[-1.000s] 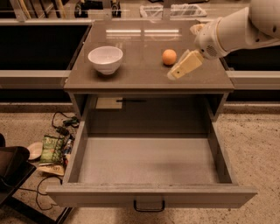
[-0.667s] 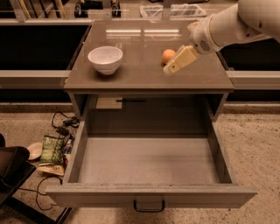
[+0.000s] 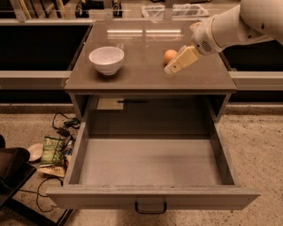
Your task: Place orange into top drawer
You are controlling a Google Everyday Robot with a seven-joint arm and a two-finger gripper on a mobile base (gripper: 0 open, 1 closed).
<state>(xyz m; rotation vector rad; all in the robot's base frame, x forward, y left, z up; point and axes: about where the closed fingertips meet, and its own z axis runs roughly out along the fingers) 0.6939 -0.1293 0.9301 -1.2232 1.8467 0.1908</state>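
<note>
The orange [image 3: 170, 56] is a small round fruit on the grey-brown cabinet top [image 3: 146, 73], right of centre. My gripper [image 3: 173, 67] comes in from the upper right on a white arm; its cream fingers [image 3: 182, 60] point down-left and lie just right of and in front of the orange, close to it. The top drawer [image 3: 150, 161] is pulled fully out below the cabinet top, its flat grey floor bare, with a small dark handle [image 3: 151, 207] on its front.
A white bowl [image 3: 106, 59] stands on the left of the cabinet top. Cables and a snack bag [image 3: 52, 150] lie on the floor to the drawer's left, beside a dark object [image 3: 11, 174]. Clear trays [image 3: 172, 9] sit behind the cabinet.
My gripper has moved left towards the orange, from clear of it on the right to right beside it. The orange, bowl and drawer have not moved.
</note>
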